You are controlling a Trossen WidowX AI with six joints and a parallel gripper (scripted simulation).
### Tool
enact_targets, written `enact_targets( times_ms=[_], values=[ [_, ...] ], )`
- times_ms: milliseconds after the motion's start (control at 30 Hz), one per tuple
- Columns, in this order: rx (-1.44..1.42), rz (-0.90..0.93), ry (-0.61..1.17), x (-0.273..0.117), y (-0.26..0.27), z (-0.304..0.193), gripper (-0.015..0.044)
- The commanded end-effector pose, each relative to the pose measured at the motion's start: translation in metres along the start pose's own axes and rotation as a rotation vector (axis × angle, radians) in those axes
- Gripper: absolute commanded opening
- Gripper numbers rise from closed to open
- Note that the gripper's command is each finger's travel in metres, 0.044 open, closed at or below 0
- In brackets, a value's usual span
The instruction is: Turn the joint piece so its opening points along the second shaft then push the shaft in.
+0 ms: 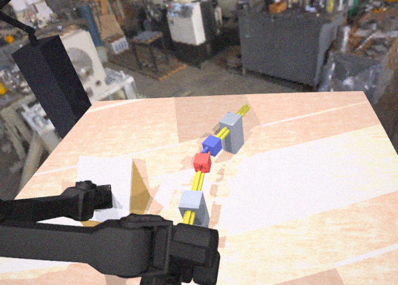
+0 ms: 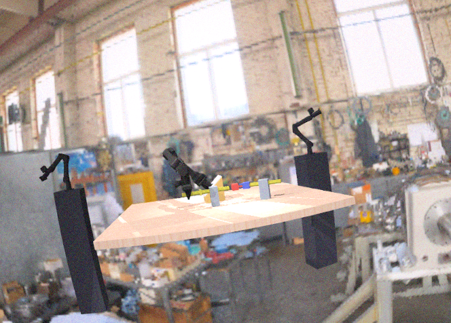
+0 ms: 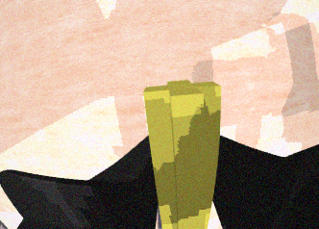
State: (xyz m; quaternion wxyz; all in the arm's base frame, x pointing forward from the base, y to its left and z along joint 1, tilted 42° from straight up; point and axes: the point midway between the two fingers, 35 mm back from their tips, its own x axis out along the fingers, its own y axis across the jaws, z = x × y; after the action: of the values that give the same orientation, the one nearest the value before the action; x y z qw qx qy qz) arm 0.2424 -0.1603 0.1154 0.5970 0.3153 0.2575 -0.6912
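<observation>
The red joint piece (image 1: 202,163) (image 2: 234,186) hangs on the blue hinge piece (image 1: 212,145) (image 2: 246,184) at the end of the first yellow shaft (image 1: 245,109) (image 2: 276,181), which runs through the far grey block (image 1: 235,135) (image 2: 264,189). Its opening faces the second yellow shaft (image 1: 198,180) (image 2: 199,191) (image 3: 187,165). That shaft runs through the near grey block (image 1: 192,200) (image 2: 214,195), with its front end at the red piece's opening. Whether it is inside, I cannot tell. My gripper (image 3: 177,136) is shut on the second shaft near its rear end. In the top view my hand hides the fingers.
A white-topped wedge with ochre sides (image 1: 106,178) (image 2: 219,180) stands left of the near block, beside and partly behind my arm. Dark pillars (image 2: 81,248) (image 2: 318,206) carrying small arms stand beyond the table edges. Patches of light and shadow cross the wooden table (image 1: 298,248) (image 2: 150,229).
</observation>
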Motion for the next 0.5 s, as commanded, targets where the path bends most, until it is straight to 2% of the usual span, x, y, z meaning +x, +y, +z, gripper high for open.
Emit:
enact_targets(
  times_ms=[0,467],
  values=[
    [-0.003,-0.004,0.004,0.001,0.0,-0.008,0.0],
    [-0.003,-0.004,0.005,0.001,0.0,-0.028,0.0]
  ],
)
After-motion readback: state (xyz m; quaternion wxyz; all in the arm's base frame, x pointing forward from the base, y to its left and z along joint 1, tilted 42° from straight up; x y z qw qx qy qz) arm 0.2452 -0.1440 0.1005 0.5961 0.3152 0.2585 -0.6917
